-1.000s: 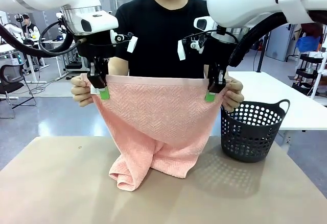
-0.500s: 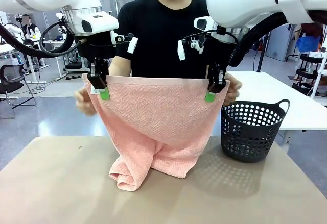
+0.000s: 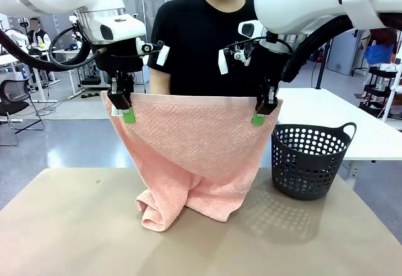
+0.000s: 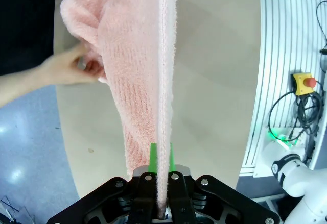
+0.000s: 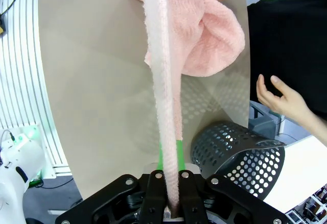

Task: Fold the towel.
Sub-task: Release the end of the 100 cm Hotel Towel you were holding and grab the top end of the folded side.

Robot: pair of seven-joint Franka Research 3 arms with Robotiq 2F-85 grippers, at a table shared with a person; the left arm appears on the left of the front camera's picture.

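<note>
Up front, the tan table (image 3: 69, 232) bears the lower end of the salmon-pink towel (image 3: 188, 138), which lies there in a twisted, rolled heap while the rest hangs as a sheet from its 2 upper corners. The left gripper (image 3: 128, 115) is clamped on the hem band at its corner and the right gripper (image 3: 258, 118) is clamped on the hem at the other, with the top edge stretched nearly straight between them. Each hold takes only a narrow bite of hem, so I judge that a pull apart or a quick swing could drag a corner out of the pads and drop that side. The heap is the other worry: laid down as it is, the twist would likely get folded in and the edges would not meet. A dark perforated basket (image 3: 311, 163) stands on the table just beside the towel's right flank; a low sweep that way might snag cloth on its rim or tip it. Beyond, the person (image 3: 201, 43) stands at the far edge. 1 hand (image 4: 61, 71) touches the bunched end and a 2nd hand (image 5: 286, 104) hovers open near the basket, both in the way of any descent. Farther off stands a white table (image 3: 326, 109).
</note>
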